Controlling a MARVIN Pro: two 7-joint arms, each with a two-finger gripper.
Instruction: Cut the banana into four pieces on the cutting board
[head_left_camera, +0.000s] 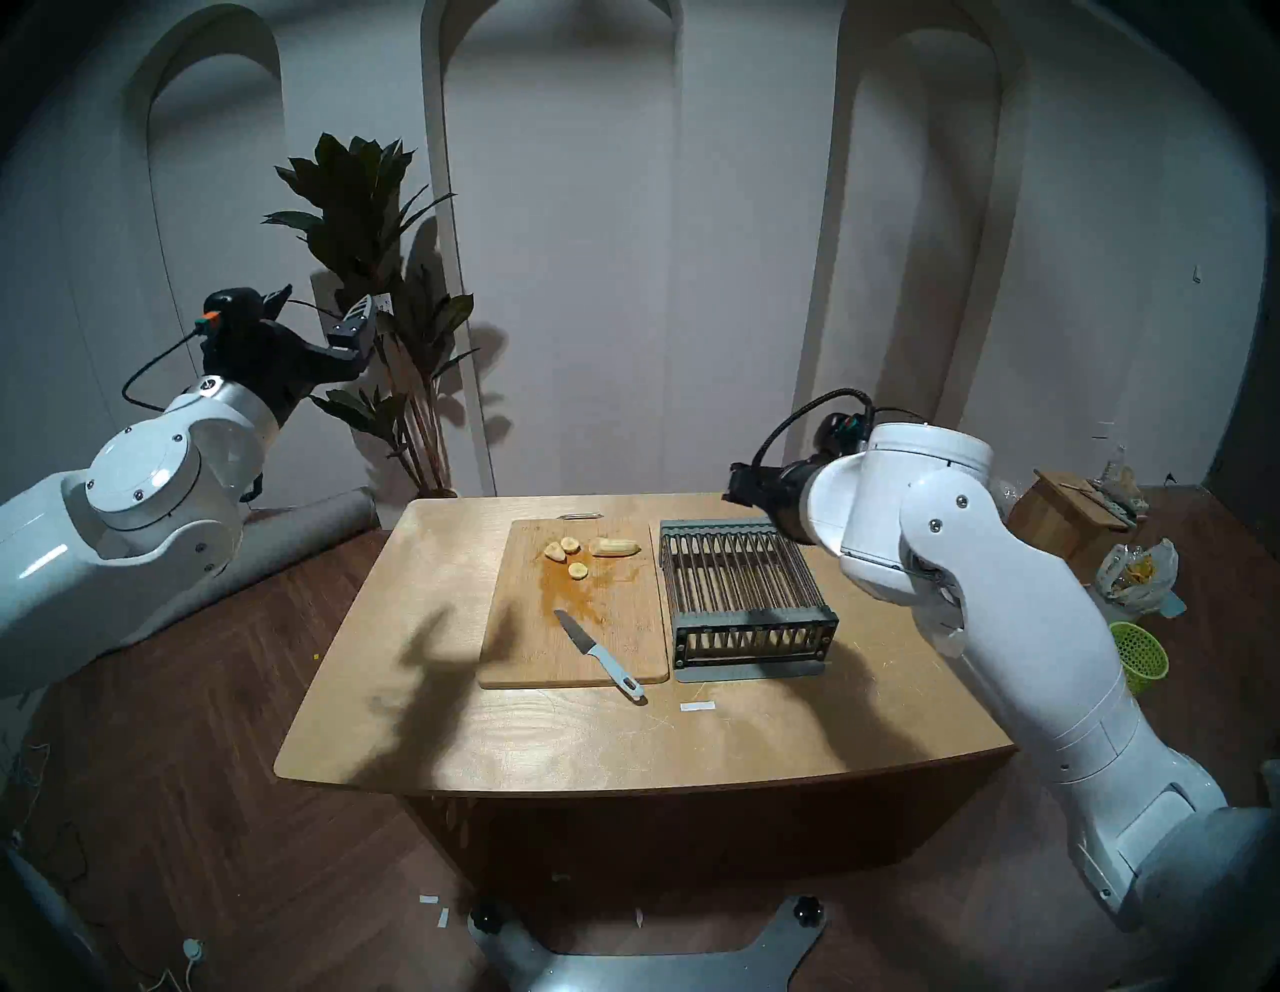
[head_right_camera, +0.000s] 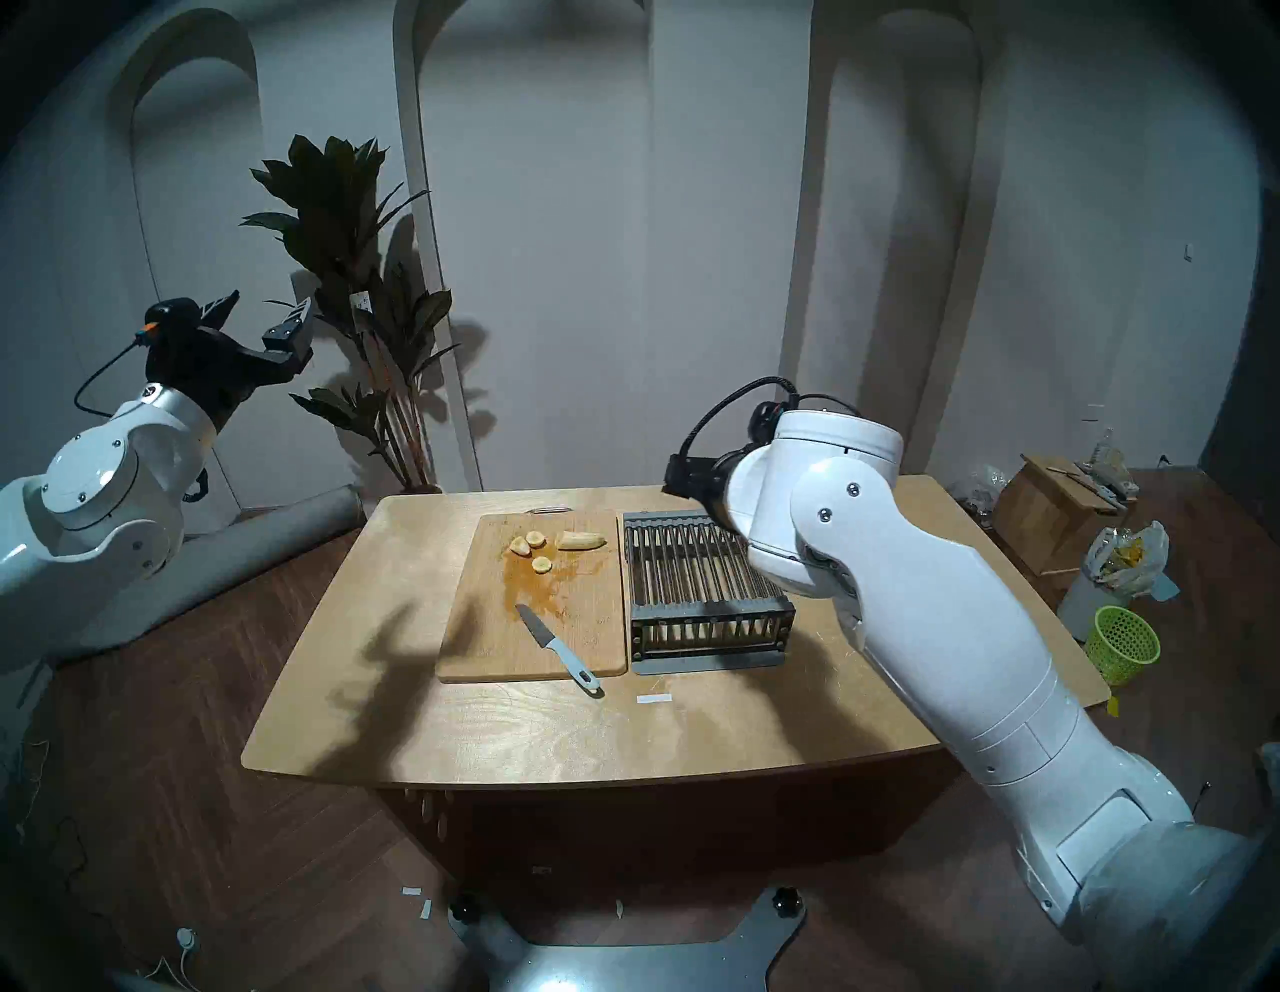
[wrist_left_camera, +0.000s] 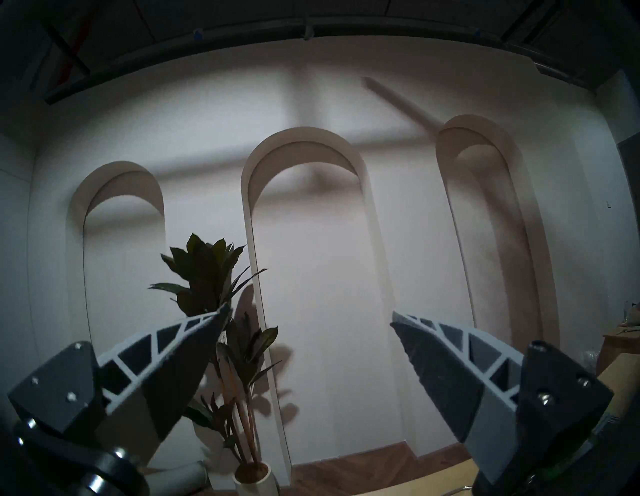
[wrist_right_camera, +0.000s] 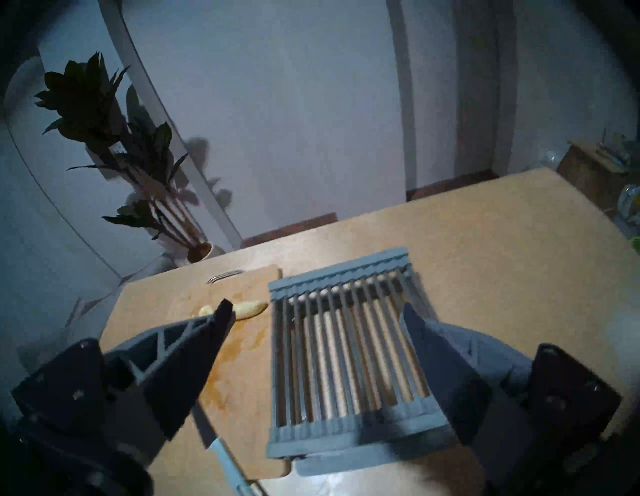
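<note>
My left gripper (wrist_left_camera: 310, 317) is raised off to the left of the table (head_left_camera: 485, 734), fingers spread and empty, facing the plant (wrist_left_camera: 214, 277). On the cutting board (head_left_camera: 512, 651), the banana (head_left_camera: 615, 547) lies at the far end as a stub with three slices just left of it; the knife (head_left_camera: 597, 654) rests at the near edge. My right gripper (wrist_right_camera: 315, 310) hovers released above the rack (head_left_camera: 744, 589).

We see a dim room w/ fisheye bending and dark rims in all views. Arm shadows fall on the table (head_left_camera: 429, 734), glare near its front edge. Right wrist view is bluish, soft; the knife (wrist_right_camera: 221, 453) looks blurred.
</note>
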